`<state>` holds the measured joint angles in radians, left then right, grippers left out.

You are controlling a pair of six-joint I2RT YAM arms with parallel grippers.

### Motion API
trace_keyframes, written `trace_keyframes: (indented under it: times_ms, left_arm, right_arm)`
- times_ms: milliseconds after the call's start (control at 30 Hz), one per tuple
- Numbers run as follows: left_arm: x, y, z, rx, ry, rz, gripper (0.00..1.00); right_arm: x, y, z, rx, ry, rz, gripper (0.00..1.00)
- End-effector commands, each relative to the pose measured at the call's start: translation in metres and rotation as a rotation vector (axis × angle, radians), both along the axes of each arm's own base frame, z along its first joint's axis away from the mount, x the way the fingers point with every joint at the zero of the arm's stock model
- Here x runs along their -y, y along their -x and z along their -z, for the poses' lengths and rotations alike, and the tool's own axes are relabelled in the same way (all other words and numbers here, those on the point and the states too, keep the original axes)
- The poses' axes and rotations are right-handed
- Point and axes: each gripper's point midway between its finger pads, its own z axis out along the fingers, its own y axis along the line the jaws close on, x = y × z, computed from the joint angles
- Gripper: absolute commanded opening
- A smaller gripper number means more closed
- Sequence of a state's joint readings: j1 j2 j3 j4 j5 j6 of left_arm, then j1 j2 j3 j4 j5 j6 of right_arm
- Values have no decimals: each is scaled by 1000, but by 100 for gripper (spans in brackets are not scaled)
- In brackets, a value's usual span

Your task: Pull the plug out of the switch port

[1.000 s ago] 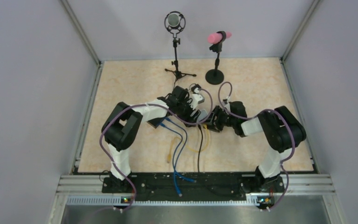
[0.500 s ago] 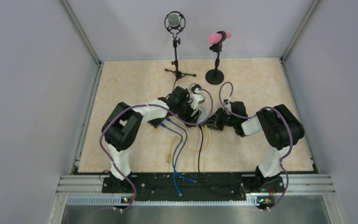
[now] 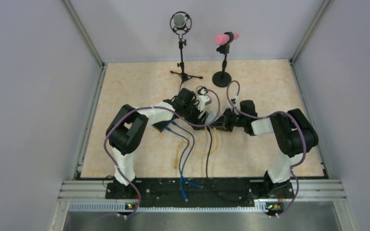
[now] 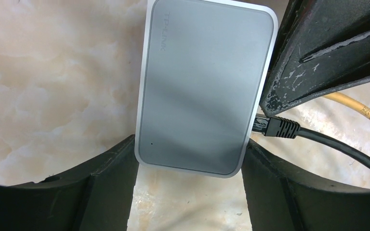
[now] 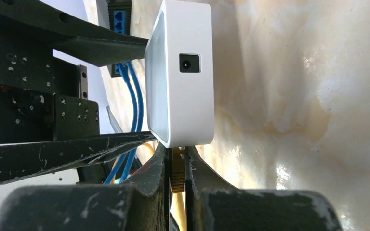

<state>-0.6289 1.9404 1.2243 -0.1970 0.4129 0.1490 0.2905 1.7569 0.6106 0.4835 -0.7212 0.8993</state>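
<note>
Yellow plug (image 5: 177, 168): sits at the lower edge of the switch (image 5: 183, 77), apparently seated in its port. The right end effector (image 5: 176, 155) is pressed together on it, one finger each side. The switch is near mid-bench (image 3: 279, 86); can't tell if it's lifted or resting. The left end effector (image 4: 190, 156) clamps it across its width, fingers (image 4: 111, 178) tight vs both long sides.

Step in hand, I'd say: grip made, pull not yet done. Next move prob. needs the right arm to draw straight back along the port axis while the left holds the switch firm. The latch tab likely needs squeezing too; whether the fingers cover it isn't visible. Risk: a skewed pull twists the switch out of the left's clamp.

Views:
- **Right wrist:** shows the pinch on the yellow plug, a power socket (image 5: 190, 63) on the switch's end and blue cables (image 5: 130, 96) behind. No second plug in sight on the switch.
- **Left wrist:** shows a black plug (image 4: 277, 127) in the port side, just beside the right finger, and a yellow cable (image 4: 366, 110) trailing from under it. The yellow plug itself is hidden.
- **Top:** gives only the layout, both arms meeting at the switch; ports too small to read.
</note>
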Motion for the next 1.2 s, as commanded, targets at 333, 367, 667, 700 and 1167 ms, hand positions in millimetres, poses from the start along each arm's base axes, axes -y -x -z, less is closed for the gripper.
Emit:
trace_keyframes:
  times_ms: [333,367,667,700,1167]
  left_arm:
    - [-46,8,56,-125,-196,-128,5]
    - [-46,8,55,-124,-193,-123,5]
    - [-46,8,47,-109,-186,-123,4]
    - [-45,7,45,-105,-178,-124,4]
    - [-48,3,13,-39,-156,-135,4]
  right_arm:
    - [17,6,-18,2,-96,24,0]
    - [18,5,-14,-1,-75,34,0]
    - [41,-14,-5,66,155,96,0]
    - [49,-20,-5,81,209,116,0]
    - [140,-63,-35,210,690,406,0]
